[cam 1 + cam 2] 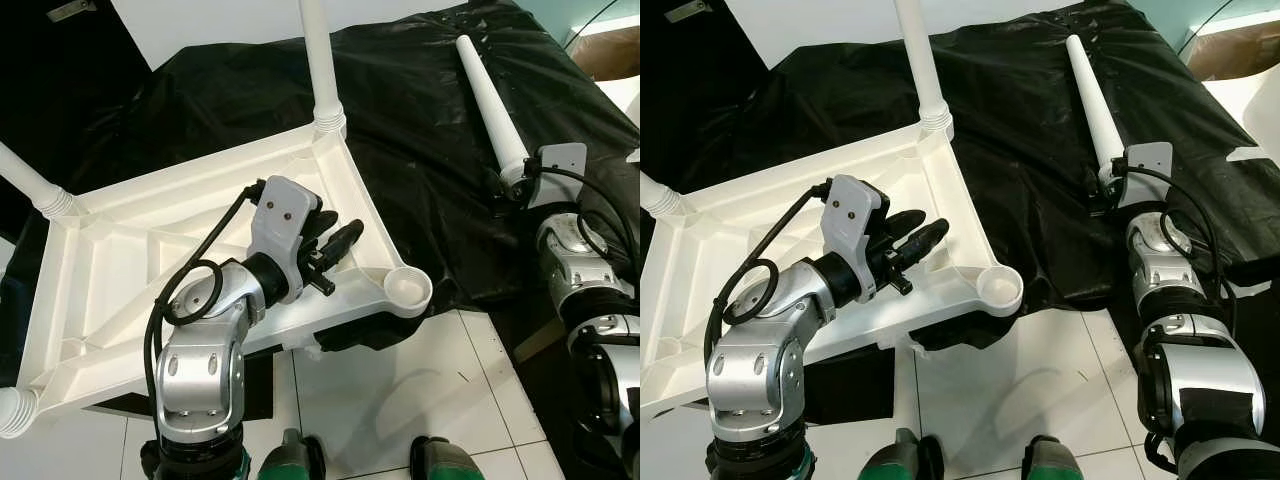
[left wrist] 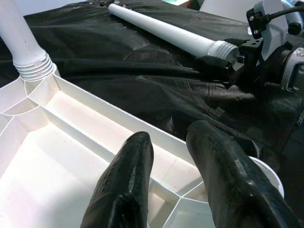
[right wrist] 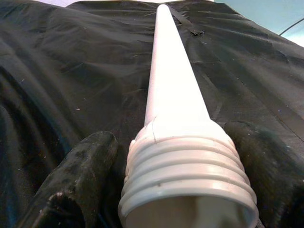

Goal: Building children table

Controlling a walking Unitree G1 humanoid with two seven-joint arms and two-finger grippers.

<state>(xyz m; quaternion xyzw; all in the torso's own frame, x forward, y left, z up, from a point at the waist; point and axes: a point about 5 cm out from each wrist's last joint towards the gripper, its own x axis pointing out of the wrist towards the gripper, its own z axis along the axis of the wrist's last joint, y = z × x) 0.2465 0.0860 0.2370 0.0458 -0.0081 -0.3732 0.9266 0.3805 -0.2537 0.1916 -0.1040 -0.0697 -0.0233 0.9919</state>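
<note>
The white children's table top (image 1: 120, 260) lies upside down, ribs up, partly on a black sheet. White legs stand in its far corner (image 1: 322, 60) and left corner (image 1: 30, 180), and a leg stub shows at the near left (image 1: 15, 410). The near right socket (image 1: 408, 287) is empty. My left gripper (image 1: 345, 232) hovers over the ribbed underside just left of that socket, its fingers (image 2: 133, 161) open with nothing between them. A loose white leg (image 1: 488, 95) lies on the sheet to the right. My right gripper (image 1: 512, 185) is open around its threaded end (image 3: 185, 175).
The crumpled black sheet (image 1: 420, 130) covers the ground behind and to the right. White floor tiles (image 1: 400, 400) lie in front, with my green feet (image 1: 290, 460) at the bottom edge. A brown cardboard box (image 1: 610, 50) sits at the far right.
</note>
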